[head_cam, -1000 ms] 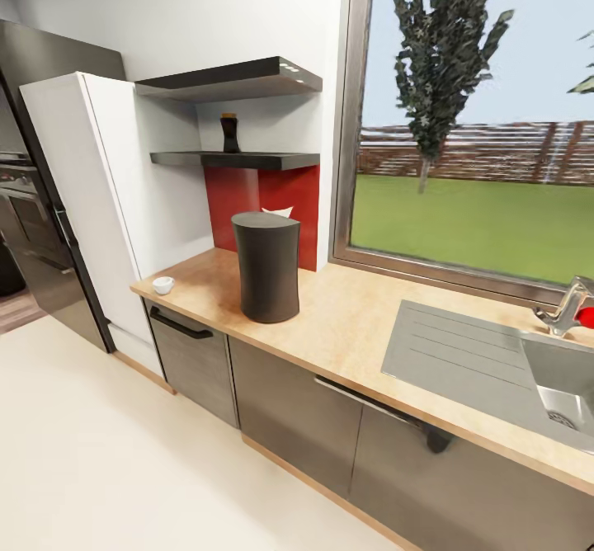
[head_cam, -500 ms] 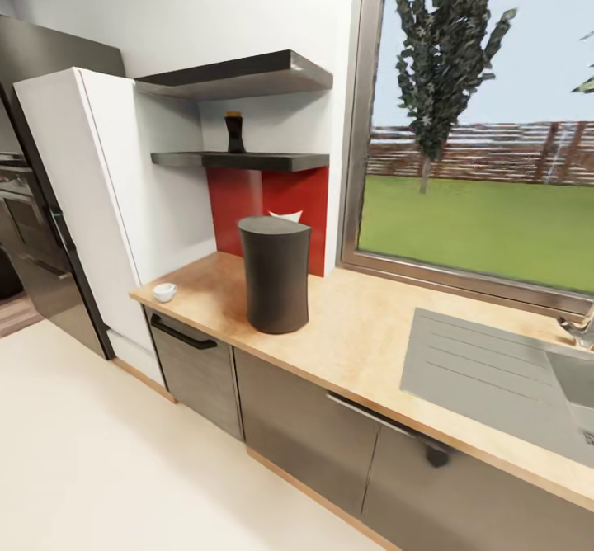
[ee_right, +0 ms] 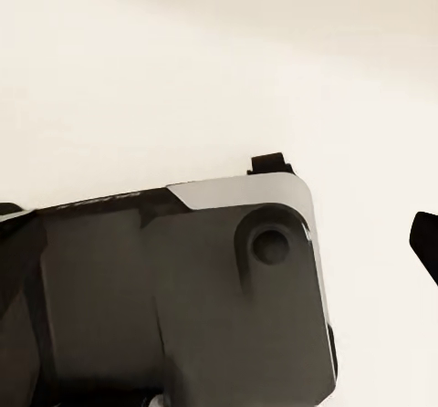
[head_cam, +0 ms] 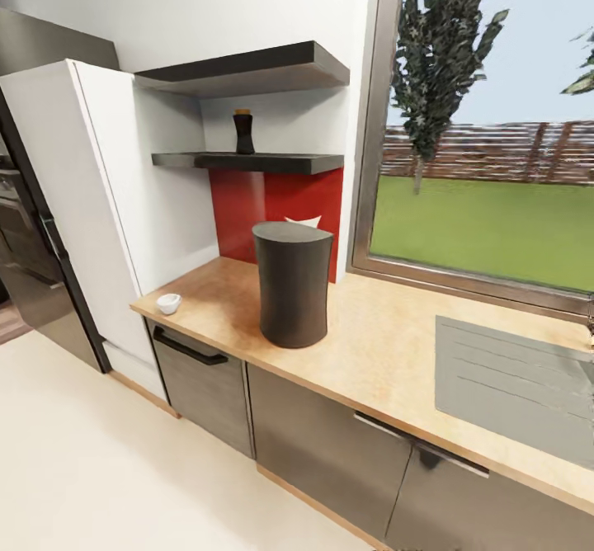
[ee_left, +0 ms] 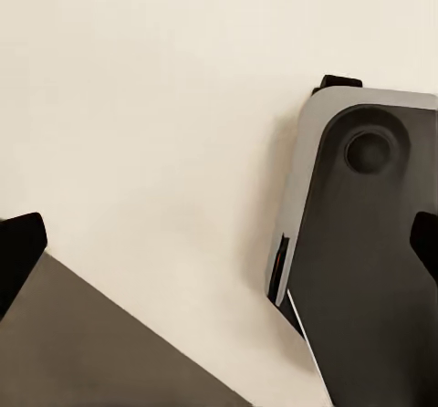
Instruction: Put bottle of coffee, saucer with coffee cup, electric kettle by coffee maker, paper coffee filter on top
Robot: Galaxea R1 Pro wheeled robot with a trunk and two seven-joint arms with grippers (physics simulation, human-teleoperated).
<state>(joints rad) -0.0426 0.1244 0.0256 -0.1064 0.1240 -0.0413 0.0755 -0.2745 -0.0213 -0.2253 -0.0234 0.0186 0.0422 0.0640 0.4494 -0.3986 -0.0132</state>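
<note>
White object (head_cam: 302,222) mostly hidden behind coffee maker (head_cam: 292,284), sink drainboard (head_cam: 516,388) cut off at picture's edge

Home kitchen, wooden countertop (head_cam: 379,345), sink drainboard (head_cam: 516,382), fridge (head_cam: 29,204)

One coffee maker (head_cam: 293,284) and one small white cup (head_cam: 168,303) are sitting on the worktop (head_cam: 388,353). One bottle of coffee (head_cam: 243,131) is standing on the lower of two dark shelves (head_cam: 247,160).

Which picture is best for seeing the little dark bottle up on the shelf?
The head view: the small dark bottle with a tan cap stands upright on the lower black wall shelf. Both wrist views look down at pale floor and the robot's dark base instead.
</note>
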